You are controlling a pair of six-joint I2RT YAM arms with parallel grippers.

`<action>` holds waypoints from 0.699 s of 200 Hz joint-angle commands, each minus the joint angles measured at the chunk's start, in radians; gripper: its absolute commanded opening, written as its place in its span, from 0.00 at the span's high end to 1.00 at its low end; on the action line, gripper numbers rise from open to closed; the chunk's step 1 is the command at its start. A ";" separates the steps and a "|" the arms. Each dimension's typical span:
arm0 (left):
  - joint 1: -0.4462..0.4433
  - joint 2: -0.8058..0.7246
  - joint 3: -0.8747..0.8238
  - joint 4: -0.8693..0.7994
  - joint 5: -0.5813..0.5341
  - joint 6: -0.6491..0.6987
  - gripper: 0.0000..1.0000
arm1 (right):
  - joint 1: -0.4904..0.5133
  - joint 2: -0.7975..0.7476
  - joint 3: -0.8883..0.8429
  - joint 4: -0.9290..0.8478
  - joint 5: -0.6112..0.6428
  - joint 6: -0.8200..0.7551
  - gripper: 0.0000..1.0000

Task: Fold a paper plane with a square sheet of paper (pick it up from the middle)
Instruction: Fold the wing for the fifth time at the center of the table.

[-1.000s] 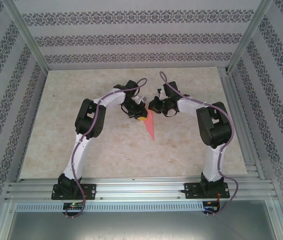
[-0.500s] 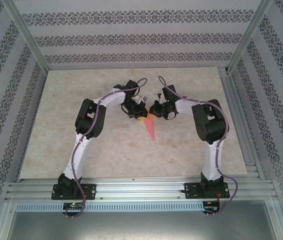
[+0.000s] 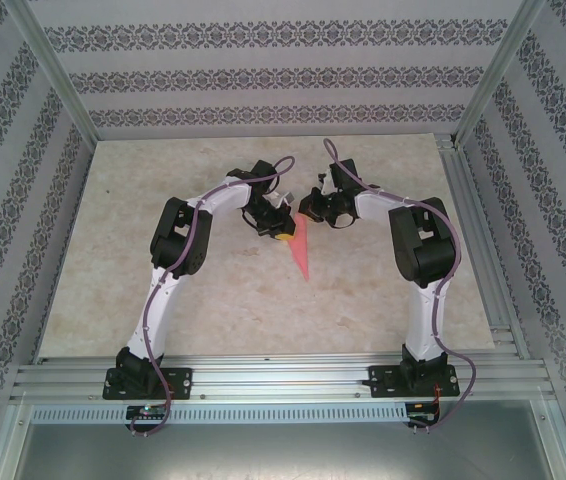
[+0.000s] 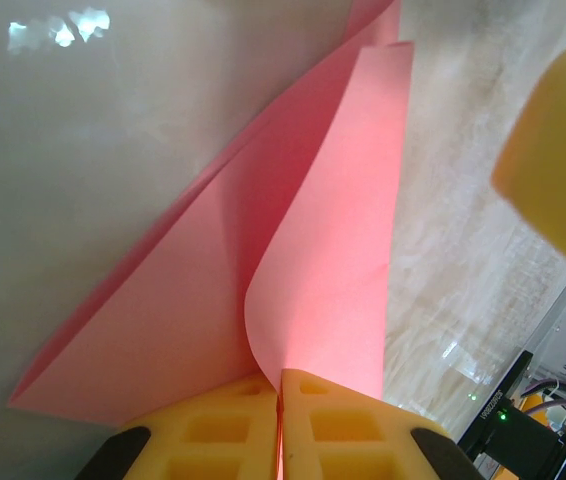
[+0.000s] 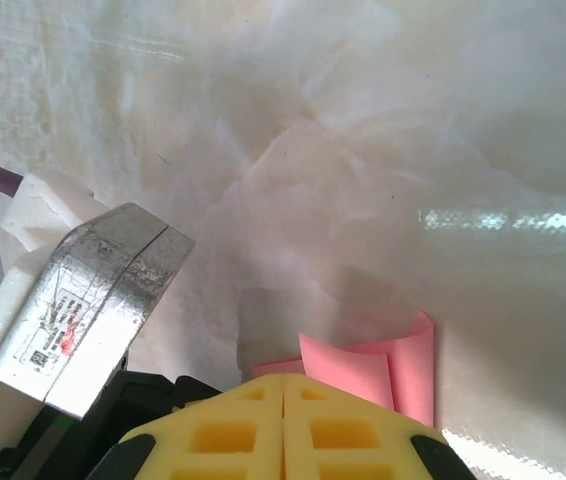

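The pink square sheet of paper [image 3: 302, 252] lies folded into a narrow pointed dart on the table's middle, its tip towards the near edge. My left gripper [image 3: 283, 238] is at the sheet's wide far end, left side. In the left wrist view my left gripper [image 4: 281, 388] is shut on a curled flap of the sheet [image 4: 333, 250]. My right gripper [image 3: 306, 212] stands just beyond the wide end. In the right wrist view my right gripper [image 5: 283, 385] is shut, pads together, with the edge of the sheet [image 5: 388, 362] showing just past its tips; whether it touches the paper is unclear.
The table [image 3: 163, 180] is pale marbled stone with patterned walls on three sides and an aluminium rail [image 3: 283, 378] at the near edge. A right finger's yellow pad [image 4: 558, 170] hangs close over the paper. The left wrist's silver-taped housing [image 5: 93, 300] sits just left of the right fingers.
The right arm shifted slightly in towards the paper's wide end and drew back a little. The left arm and the paper have stayed where they were.
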 commanded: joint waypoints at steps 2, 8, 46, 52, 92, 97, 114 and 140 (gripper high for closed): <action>0.012 0.047 0.011 -0.027 -0.031 0.024 0.89 | -0.002 0.036 0.027 0.013 -0.028 0.012 0.93; 0.012 0.047 0.011 -0.026 -0.029 0.023 0.89 | -0.002 0.042 0.032 0.003 -0.025 0.007 0.93; 0.014 0.047 0.010 -0.030 -0.032 0.028 0.89 | 0.001 0.104 0.079 -0.110 0.065 -0.045 0.93; 0.014 0.048 0.009 -0.028 -0.031 0.026 0.89 | 0.000 0.111 0.084 -0.132 0.091 -0.047 0.93; 0.014 0.050 0.007 -0.025 -0.032 0.022 0.89 | -0.003 0.100 0.108 -0.181 0.129 -0.072 0.94; 0.015 0.050 0.008 -0.026 -0.032 0.022 0.89 | -0.003 0.094 0.110 -0.173 0.115 -0.074 0.93; 0.015 0.051 0.009 -0.025 -0.032 0.022 0.89 | -0.002 0.054 0.116 -0.158 0.086 -0.070 0.93; 0.015 0.048 0.010 -0.024 -0.030 0.018 0.88 | -0.002 -0.060 0.078 -0.145 0.070 -0.068 0.90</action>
